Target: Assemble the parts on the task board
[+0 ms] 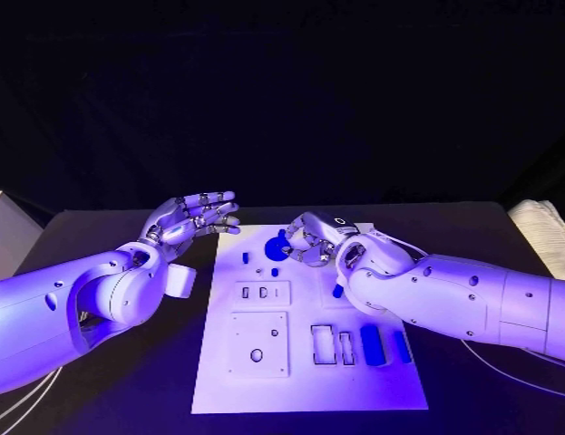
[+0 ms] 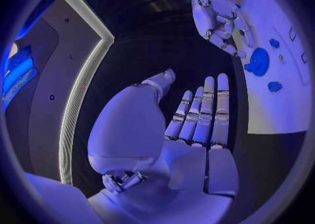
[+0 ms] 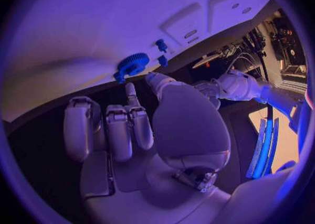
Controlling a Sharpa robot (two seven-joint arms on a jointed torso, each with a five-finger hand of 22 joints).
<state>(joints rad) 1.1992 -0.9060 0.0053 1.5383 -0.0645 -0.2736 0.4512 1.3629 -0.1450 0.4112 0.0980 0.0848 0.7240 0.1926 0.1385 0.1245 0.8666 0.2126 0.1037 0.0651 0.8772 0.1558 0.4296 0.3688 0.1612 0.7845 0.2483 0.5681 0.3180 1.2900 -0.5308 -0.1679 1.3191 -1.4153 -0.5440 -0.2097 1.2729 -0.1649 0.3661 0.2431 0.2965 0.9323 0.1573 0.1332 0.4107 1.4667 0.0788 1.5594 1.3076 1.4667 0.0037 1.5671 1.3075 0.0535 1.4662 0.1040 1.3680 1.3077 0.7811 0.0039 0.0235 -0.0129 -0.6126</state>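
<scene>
The white rectangular task board (image 1: 311,381) lies mid-table, a round blue toothed gear (image 1: 278,247) at its far end. The right hand (image 1: 314,240) hovers beside the gear, fingers curled, holding nothing. The left hand (image 1: 193,217) hangs released, fingers spread, off the board's far left corner.

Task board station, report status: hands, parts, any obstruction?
Left hand open, beside task board. Right hand empty, fingers curled, over board near blue gear. Nothing blocking.
</scene>
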